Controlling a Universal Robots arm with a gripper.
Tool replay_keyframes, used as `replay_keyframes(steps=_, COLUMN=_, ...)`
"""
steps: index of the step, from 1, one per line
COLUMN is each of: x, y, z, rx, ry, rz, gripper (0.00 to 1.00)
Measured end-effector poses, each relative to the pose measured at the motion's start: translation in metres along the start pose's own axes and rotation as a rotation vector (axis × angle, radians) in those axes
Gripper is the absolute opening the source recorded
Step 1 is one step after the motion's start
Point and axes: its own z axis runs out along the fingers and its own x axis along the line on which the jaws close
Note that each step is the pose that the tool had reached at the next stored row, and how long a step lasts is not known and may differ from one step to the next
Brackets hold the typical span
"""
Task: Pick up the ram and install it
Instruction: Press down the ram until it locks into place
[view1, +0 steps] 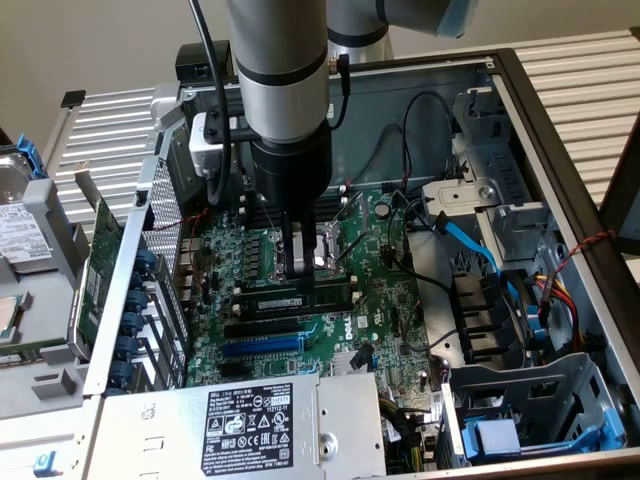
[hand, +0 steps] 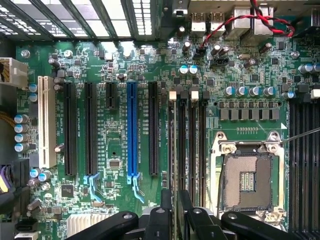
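An open computer case (view1: 560, 170) lies on a slatted bench, its motherboard (view1: 390, 310) face up. The gripper (view1: 297, 268) stands over the memory slots (hand: 186, 145) just at 9 o'clock of the CPU socket (view1: 330, 250), fingers (hand: 167, 215) partly closed above the ram (view1: 292, 300), which sits edge-down in a slot. The ram looks light, stiff and fragile; hold its long edges, not its chips.

My gripper (hand: 175, 215): matt black fingers (hand: 165, 212), hard plastic or coated metal. Ram (view1: 290, 298) under me: green circuit board, black chips. Motherboard (hand: 110, 140): glossy green laminate, blue slot (hand: 132, 130) smooth plastic. CPU socket (hand: 247, 180) frame bright bare metal. Case wall (view1: 560, 190) dull grey sheet steel.
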Motion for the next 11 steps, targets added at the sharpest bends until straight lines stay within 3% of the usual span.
replay_keyframes(steps=11, x=0.0001, y=0.0027, z=-0.0015, rx=0.0, ry=0.0, rz=0.0, gripper=0.21)
